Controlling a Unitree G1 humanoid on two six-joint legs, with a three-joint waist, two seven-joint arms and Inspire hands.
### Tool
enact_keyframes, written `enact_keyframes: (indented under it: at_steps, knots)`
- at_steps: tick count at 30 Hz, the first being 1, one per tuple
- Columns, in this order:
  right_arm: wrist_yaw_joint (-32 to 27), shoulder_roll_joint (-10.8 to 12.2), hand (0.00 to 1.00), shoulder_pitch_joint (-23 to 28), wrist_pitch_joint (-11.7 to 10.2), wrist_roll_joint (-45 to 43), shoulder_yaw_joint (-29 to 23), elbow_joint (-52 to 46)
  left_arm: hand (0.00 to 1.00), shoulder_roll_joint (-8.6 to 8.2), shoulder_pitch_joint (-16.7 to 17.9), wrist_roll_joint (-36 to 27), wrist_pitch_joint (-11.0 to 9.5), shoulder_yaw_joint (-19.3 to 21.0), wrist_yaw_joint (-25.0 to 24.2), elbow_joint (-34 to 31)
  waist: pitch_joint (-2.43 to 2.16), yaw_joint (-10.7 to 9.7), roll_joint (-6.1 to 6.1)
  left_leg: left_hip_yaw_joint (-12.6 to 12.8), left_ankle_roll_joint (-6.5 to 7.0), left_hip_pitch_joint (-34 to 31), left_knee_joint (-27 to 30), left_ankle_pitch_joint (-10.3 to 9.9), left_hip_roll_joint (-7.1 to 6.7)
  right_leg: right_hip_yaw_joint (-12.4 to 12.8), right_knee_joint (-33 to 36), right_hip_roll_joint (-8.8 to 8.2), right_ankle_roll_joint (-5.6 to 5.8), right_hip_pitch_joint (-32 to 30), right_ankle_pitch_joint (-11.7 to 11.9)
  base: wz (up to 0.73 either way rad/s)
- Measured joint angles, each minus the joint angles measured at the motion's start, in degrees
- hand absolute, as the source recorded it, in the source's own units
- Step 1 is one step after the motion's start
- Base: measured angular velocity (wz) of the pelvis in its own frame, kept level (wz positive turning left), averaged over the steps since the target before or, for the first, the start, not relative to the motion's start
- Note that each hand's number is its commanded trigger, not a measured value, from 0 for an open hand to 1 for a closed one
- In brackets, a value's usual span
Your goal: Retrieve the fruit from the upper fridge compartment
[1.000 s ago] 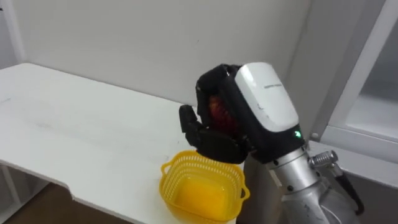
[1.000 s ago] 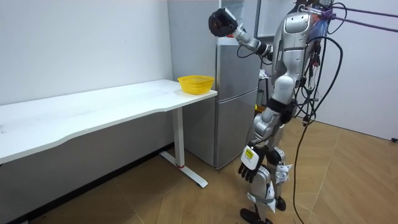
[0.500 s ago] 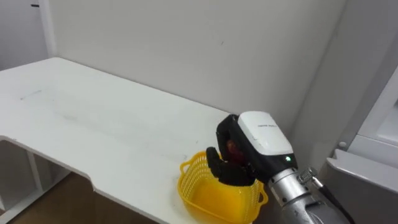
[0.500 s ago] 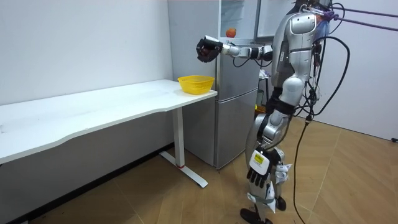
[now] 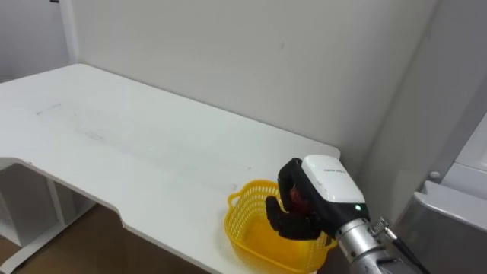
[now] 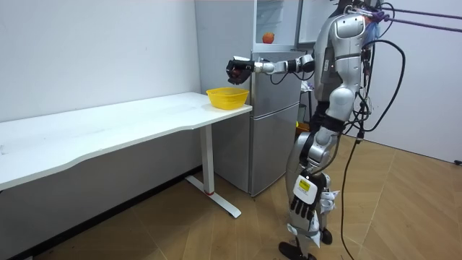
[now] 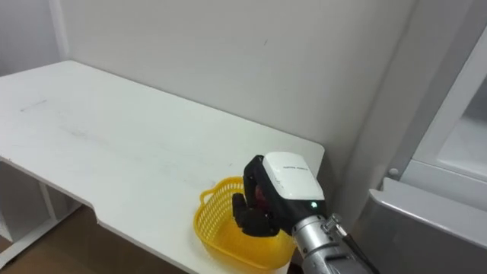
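Fruit (image 5: 295, 199), red, one item: held in my right hand (image 5: 316, 194), fingers curled round it, directly over the yellow basket (image 5: 245, 228) at the table (image 5: 114, 144) end beside the fridge (image 6: 278, 108).

Change: a second ago the hand was raised high above the basket; half a second ago it had come partway down. It now sits a little above the rim, fingertips over the basket.

Fruit status: not yet released; it does not touch the basket floor.

Left hand (image 6: 303, 206): idle at my side, fingers slack.

Second fruit (image 6: 268, 37): on the upper fridge shelf, untouched.

Meaning for the task: retrieval looks done and the carry nearly over. I judge that only opening the fingers and lifting clear remain for this item.
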Motion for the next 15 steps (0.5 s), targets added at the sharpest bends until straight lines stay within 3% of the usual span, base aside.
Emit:
enact_keyframes:
  at_steps: [4,5,6,7,8,15]
  knots:
    - [-0.3,0.0,1.00,-0.6,0.3,-0.1,0.0,3.4,0.00,-0.02,-0.4,0.0,0.0,-0.1,-0.3,0.0,0.02,0.9,0.02,0.1,-0.09,-0.7,0.0,0.5,-0.01,0.1,0.1,-0.08,-0.01,-1.0,0.0,0.00]
    - [-0.3,0.0,0.65,-0.6,0.3,-0.1,0.1,3.9,0.00,-0.03,-0.3,0.0,0.0,-0.1,-0.3,0.0,0.05,1.0,0.04,0.1,-0.09,-0.7,0.0,0.5,-0.02,0.1,0.1,-0.09,-0.01,-1.1,0.0,0.00]
    - [-0.3,0.0,0.45,-0.6,0.3,-0.1,0.1,4.8,0.00,-0.03,-0.4,0.0,0.0,-0.1,-0.3,0.0,0.05,1.1,0.05,0.1,-0.08,-0.7,-0.1,0.6,-0.02,0.0,0.1,-0.12,-0.01,-1.1,0.0,0.04]
    - [-0.3,0.0,0.08,-0.6,0.3,-0.1,0.1,5.4,0.00,-0.03,-0.6,0.0,0.0,-0.1,-0.3,0.0,0.06,1.2,0.06,0.1,-0.08,-0.7,-0.1,0.6,-0.02,0.1,0.1,-0.13,-0.01,-1.1,0.0,0.04]
    - [-0.3,0.1,0.00,-0.6,0.3,-0.1,0.2,5.5,0.00,-0.03,-0.8,0.0,0.0,-0.1,-0.3,0.0,0.06,1.2,0.07,0.1,-0.08,-0.8,-0.1,0.6,-0.02,0.1,0.1,-0.14,-0.01,-1.1,0.0,0.00]
    - [-0.2,0.1,0.00,-0.6,1.3,0.0,4.0,5.6,0.00,-0.13,-1.2,0.0,0.6,-0.2,-0.3,0.0,0.29,1.3,0.39,0.2,-0.05,-0.8,-0.2,0.6,0.00,0.0,0.2,-0.31,-0.01,-1.1,0.0,0.00]
